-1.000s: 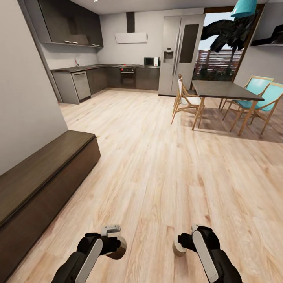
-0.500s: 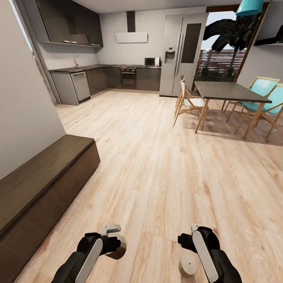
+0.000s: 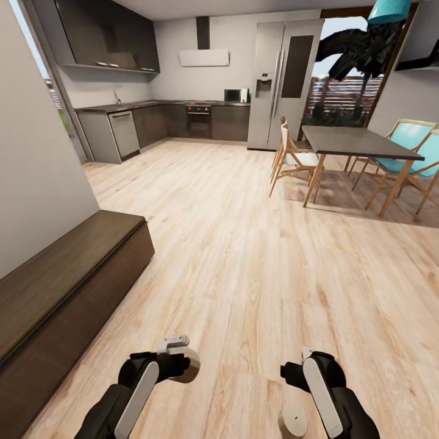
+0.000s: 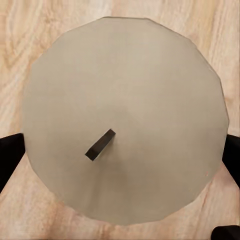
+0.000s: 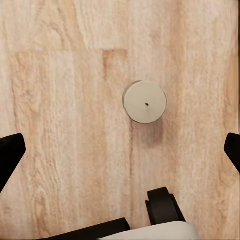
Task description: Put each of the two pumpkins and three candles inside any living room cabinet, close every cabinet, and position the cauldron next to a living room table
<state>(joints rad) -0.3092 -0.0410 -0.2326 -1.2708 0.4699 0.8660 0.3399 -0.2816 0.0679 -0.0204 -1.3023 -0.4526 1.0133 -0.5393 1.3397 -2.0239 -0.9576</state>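
Note:
My left gripper is shut on a beige candle, held low over the wood floor. In the left wrist view that candle spreads wide between the dark fingers, its wick pointing at the camera. A second candle stands upright on the floor just below my right gripper. The right wrist view has this candle well beyond the gripper, whose fingers are spread wide with nothing between them. The long dark brown cabinet runs along the left wall, fronts closed. Pumpkins and cauldron are out of view.
Ahead lies open wood floor leading to a kitchen counter and a fridge. A dining table with wooden chairs stands at the right. A grey wall rises above the cabinet.
The candle that sat in my right gripper a second ago has dropped to the floor, and that gripper now stands open. The view has shifted slightly. The left gripper keeps its candle.

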